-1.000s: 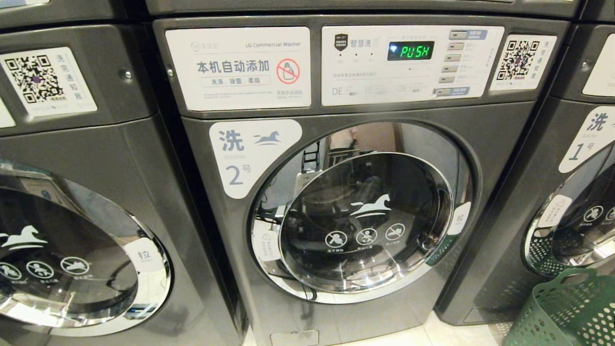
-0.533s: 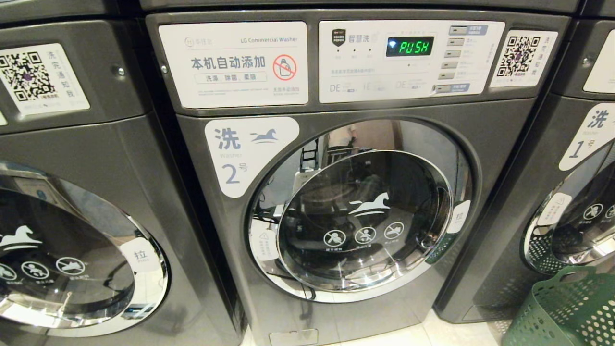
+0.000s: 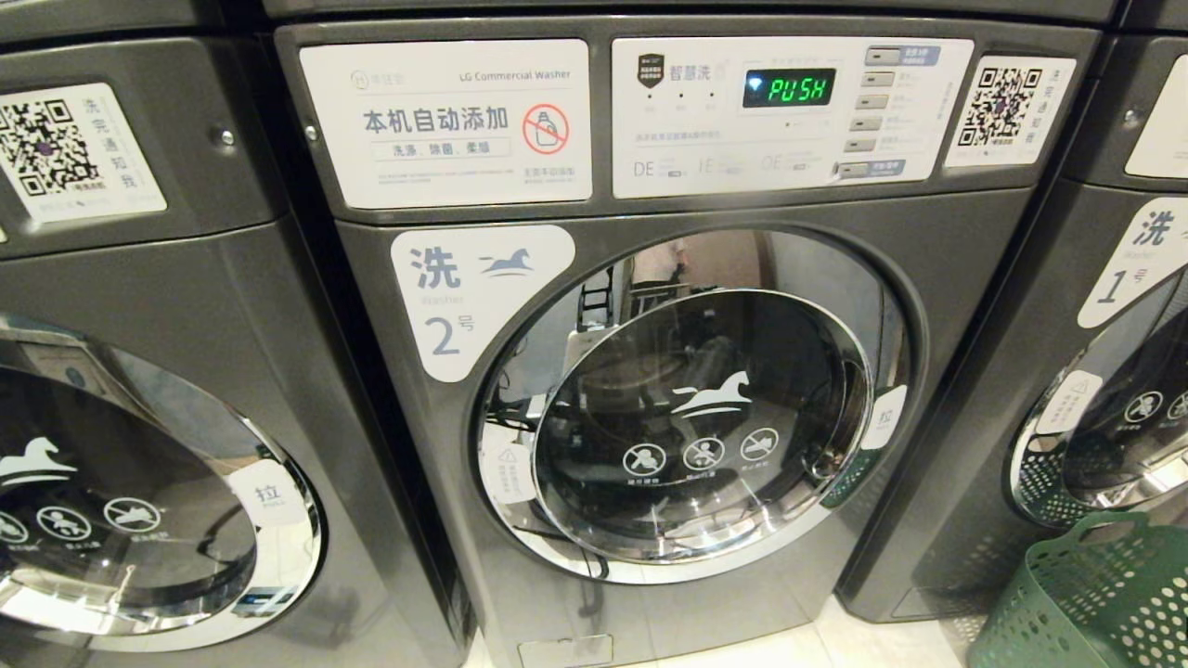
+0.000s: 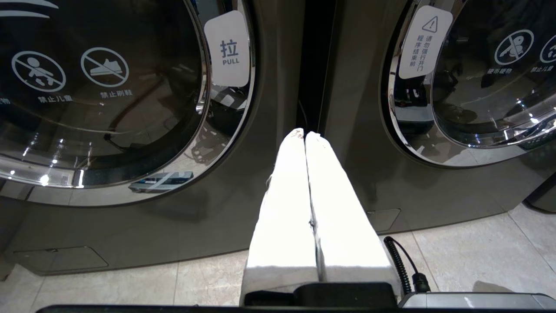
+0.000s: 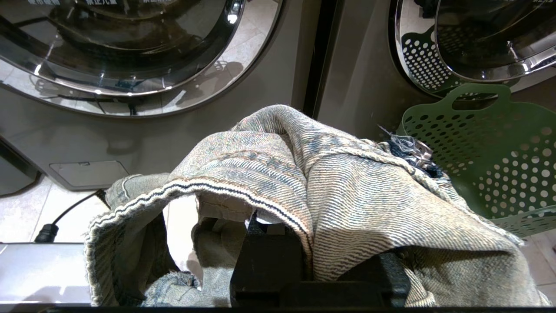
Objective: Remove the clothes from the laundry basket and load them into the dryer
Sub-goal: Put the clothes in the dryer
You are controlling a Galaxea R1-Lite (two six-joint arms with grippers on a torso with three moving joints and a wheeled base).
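I see the denim garment (image 5: pixel 347 191) draped over my right gripper (image 5: pixel 278 226), whose fingers are hidden under the cloth but clamped tight on it. The green laundry basket (image 5: pixel 486 165) sits on the tiled floor (image 4: pixel 478 252) at about two o'clock from the garment, just beside it, in front of the right-hand machine (image 3: pixel 1095 306). In the head view the middle machine (image 3: pixel 650 371) fills twelve o'clock, its round door (image 3: pixel 696 408) closed, its display (image 3: pixel 789 88) reading PUSH. My left gripper (image 4: pixel 305 135) has its white fingers (image 4: pixel 286 195) pressed together, empty, pointing at the gap between two machines.
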